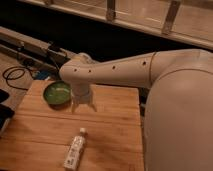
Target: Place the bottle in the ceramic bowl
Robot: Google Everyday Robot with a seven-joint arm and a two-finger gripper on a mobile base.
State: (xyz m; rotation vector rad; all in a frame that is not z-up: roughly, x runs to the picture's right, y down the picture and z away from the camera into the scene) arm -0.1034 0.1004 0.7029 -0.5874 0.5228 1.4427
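Observation:
The white bottle [75, 149] lies on its side on the wooden table [115, 130] near the front, cap pointing away from me. The green ceramic bowl [56, 93] sits at the table's back left, empty. My gripper [83, 106] hangs from the white arm just right of the bowl, above the table and well behind the bottle. It holds nothing that I can see.
My large white arm [165, 90] fills the right side of the view. Black cables [15, 75] and a metal rail [30, 47] lie beyond the table's left back edge. A dark object [4, 114] sits at the left edge.

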